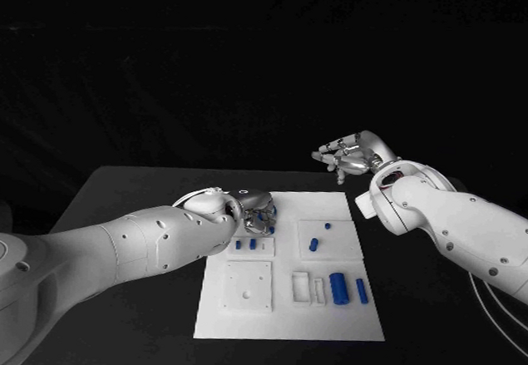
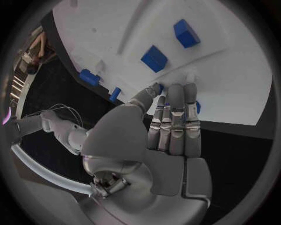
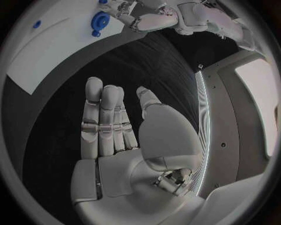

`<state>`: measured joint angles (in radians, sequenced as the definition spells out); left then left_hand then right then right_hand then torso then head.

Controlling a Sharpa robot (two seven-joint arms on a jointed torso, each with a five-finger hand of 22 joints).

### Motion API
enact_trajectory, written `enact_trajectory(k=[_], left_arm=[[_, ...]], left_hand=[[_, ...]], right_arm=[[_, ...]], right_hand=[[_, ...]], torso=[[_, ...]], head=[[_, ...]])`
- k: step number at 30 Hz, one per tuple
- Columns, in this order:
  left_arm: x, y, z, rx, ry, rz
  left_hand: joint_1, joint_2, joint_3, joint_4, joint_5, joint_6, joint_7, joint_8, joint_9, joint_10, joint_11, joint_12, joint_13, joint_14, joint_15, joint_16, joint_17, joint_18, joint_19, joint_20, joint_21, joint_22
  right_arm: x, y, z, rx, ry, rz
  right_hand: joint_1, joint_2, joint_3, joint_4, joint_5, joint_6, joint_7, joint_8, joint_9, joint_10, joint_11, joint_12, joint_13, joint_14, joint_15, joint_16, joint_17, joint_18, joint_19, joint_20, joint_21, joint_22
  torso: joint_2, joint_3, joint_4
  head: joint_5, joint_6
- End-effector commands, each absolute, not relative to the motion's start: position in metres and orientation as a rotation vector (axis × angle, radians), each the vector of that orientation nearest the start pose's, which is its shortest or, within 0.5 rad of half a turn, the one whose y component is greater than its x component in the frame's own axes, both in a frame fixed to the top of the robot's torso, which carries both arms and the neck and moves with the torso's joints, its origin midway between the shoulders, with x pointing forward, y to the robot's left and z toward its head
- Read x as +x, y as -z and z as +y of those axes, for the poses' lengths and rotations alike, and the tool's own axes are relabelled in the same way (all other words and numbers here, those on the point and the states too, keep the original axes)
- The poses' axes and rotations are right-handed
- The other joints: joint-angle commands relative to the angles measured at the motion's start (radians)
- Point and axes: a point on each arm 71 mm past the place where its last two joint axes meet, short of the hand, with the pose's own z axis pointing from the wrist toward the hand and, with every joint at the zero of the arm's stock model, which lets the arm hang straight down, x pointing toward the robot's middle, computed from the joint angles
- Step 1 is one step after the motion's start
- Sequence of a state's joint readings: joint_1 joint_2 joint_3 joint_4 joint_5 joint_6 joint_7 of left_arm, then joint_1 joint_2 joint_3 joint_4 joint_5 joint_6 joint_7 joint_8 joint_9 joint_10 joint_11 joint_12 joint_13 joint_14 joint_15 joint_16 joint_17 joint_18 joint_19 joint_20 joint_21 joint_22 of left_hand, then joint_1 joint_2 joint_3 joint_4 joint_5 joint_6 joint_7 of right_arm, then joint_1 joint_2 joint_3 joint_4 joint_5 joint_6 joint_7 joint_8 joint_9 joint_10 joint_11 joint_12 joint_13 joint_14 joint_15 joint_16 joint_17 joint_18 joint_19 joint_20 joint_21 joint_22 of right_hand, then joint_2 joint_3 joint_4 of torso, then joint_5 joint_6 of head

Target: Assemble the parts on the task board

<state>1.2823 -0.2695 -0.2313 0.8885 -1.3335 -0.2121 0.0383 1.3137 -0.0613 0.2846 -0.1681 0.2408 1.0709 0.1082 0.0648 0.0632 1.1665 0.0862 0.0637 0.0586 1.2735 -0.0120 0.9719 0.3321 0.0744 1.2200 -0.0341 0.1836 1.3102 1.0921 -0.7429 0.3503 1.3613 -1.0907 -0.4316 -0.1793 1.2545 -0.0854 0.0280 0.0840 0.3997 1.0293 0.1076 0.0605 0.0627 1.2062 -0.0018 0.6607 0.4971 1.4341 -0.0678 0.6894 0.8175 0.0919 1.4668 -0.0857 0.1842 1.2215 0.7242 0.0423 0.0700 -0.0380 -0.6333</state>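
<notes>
Reaching over the board's far-left quarter, the left hand keeps its silver fingers straight and side by side, thumb alongside, tips just above the plate with a small blue part peeking out behind them. Nothing sits in the palm; whether a fingertip actually touches that piece I cannot tell.

Outward from there lies the flat white rectangular task board, at the centre of the black table. Taking the board as a clock face in the head view, two short blue pegs stand at about nine o'clock, right beside the left hand. A slim blue pin and a blue dot lie near the centre, and a wider blue block with a narrow blue bar sits at about four o'clock next to white strips.

The right hand hangs in the air beyond twelve o'clock, off the board, fingers extended and loosely together, holding nothing.

The blue pieces look like light, rigid plastic with smooth faces, likely to skid or tip under a sideways push. I would judge a fingertip pinch across the short sides, near mid-height, the safest hold, lifting straight up.
</notes>
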Motion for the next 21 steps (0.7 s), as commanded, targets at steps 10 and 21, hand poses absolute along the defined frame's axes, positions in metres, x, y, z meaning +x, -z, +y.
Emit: enact_trajectory(k=[10, 21], left_arm=[[0.5575, 0.23, 0.0641, 0.36, 0.673, 1.83], [0.5577, 0.2334, 0.0646, 0.361, 0.656, 1.854]], left_hand=[[0.002, -0.004, 0.0, 0.005, -0.01, 0.0, 0.003, -0.002, -0.001, -0.013, -0.003, -0.006, -0.001, 0.008, -0.003, 0.016, 0.002, 0.013, -0.001, 0.001, 0.008, 0.02], [0.004, 0.012, 0.01, 0.005, -0.01, 0.044, 0.003, -0.002, -0.001, 0.016, -0.008, -0.007, -0.001, 0.006, -0.003, 0.07, 0.017, 0.016, 0.0, 0.0, 0.043, 0.022]], right_arm=[[0.5439, 0.1143, -0.2316, 0.543, -0.816, 1.422], [0.544, 0.1145, -0.2311, 0.542, -0.817, 1.423]], right_hand=[[-0.002, 0.007, -0.002, -0.003, 0.004, 0.0, -0.001, 0.002, 0.0, 0.004, -0.001, 0.002, -0.001, -0.008, -0.001, 0.004, -0.001, 0.01, 0.025, -0.001, -0.007, 0.001], [-0.001, 0.007, -0.003, -0.004, 0.005, -0.001, -0.001, 0.002, 0.001, 0.005, -0.001, 0.004, -0.003, -0.008, -0.001, 0.006, -0.002, 0.01, 0.026, -0.002, -0.008, 0.003]], torso=[[0.0, -0.0001, -0.0002], [0.001, 0.0008, -0.0002]], head=[[-0.002, -0.002], [-0.004, -0.006]])
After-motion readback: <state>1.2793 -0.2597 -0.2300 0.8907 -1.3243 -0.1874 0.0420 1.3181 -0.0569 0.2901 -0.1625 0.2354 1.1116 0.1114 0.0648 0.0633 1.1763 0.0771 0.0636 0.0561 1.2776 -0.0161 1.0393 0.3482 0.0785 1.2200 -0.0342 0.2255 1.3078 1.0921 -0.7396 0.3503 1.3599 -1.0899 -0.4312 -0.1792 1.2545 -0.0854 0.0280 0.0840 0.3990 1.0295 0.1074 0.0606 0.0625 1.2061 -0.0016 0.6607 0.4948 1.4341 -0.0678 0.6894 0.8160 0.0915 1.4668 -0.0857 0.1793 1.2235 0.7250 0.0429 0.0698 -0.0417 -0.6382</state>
